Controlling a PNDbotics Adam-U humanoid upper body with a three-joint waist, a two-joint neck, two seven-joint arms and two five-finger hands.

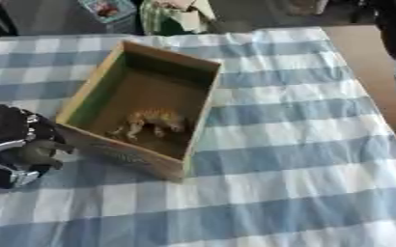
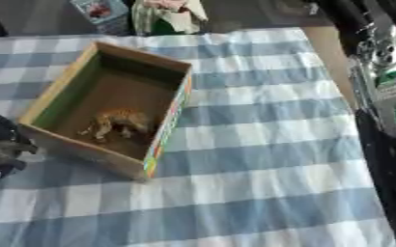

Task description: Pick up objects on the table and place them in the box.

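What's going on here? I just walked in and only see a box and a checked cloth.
The robot is clearing toys off the table into the box. Its left hand, at the left edge beside the box's near corner, has its fingers curled round a small grey animal figure. A tan animal figure already lies inside the box. The rest of the blue-and-white checked cloth shows no other toys. The right hand is visible at the right edge.

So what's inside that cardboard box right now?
One tan toy animal lies on the floor of the box, toward its near end. The near wall hides the strip of floor right behind it, so anything there can't be seen.
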